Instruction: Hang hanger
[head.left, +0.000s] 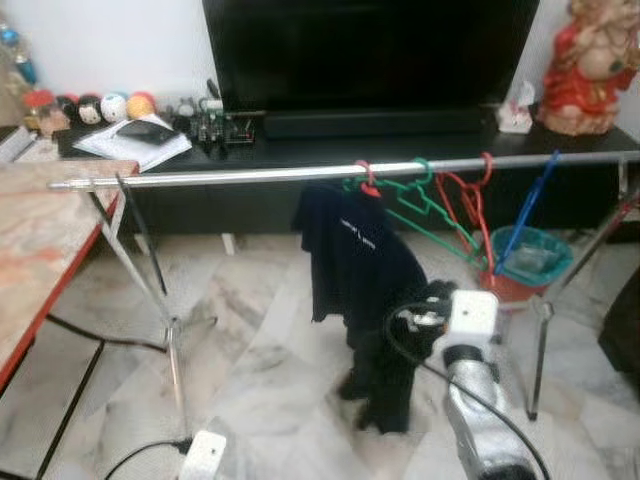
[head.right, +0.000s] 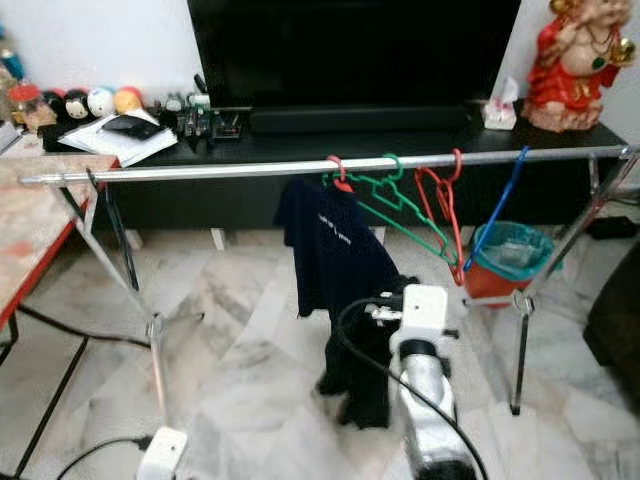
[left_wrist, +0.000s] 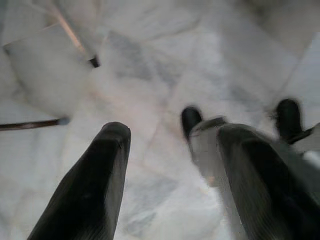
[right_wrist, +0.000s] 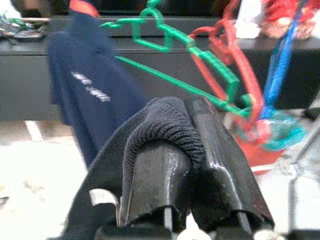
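A silver clothes rail (head.left: 250, 176) spans the room on tripod legs. A navy T-shirt (head.left: 350, 250) hangs from it on a red hanger (head.left: 367, 182). Beside it hang an empty green hanger (head.left: 420, 205), an empty red hanger (head.left: 470, 205) and a blue hanger (head.left: 525, 215). My right gripper (right_wrist: 175, 130) is shut on a fold of black garment (head.left: 385, 380), which droops toward the floor below and in front of the navy shirt. Whether a hanger is inside the black garment is hidden. My left gripper (left_wrist: 170, 135) is open over the marble floor, holding nothing.
A marble-topped table (head.left: 40, 230) with a red edge stands at the left. Behind the rail is a black TV stand (head.left: 400, 145) with clutter and a red statue (head.left: 590, 65). A teal and red bin (head.left: 525, 262) sits under the rail's right end. Cables cross the floor at the left.
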